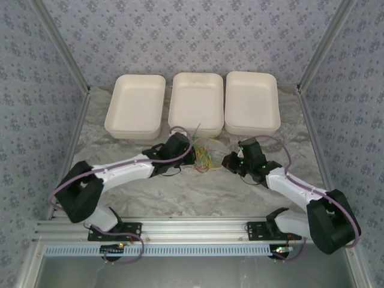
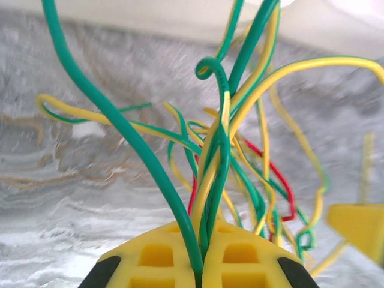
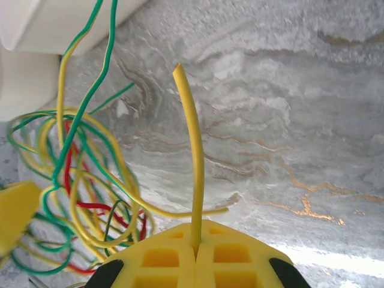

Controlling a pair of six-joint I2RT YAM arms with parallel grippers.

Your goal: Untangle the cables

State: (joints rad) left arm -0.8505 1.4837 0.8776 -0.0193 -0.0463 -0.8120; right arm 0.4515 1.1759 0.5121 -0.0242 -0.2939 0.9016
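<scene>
Marbled tabletop (image 1: pixel 198 192) carries 3 white trays (image 1: pixel 133 131) overhead, cables (image 1: pixel 204 153) tangled between left gripper (image 1: pixel 193 158) and right gripper (image 1: pixel 227 161). Wrist cameras show me more: left pinches several green and yellow ones, right pinches 1 yellow wire (image 3: pixel 194 150).

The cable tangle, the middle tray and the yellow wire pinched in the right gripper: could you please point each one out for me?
cables (image 1: pixel 204 155), top external view, middle of the tangle.
middle tray (image 1: pixel 195 102), top external view, its bare floor.
yellow wire (image 3: pixel 195 162), right wrist view, halfway up the upright strand.
</scene>
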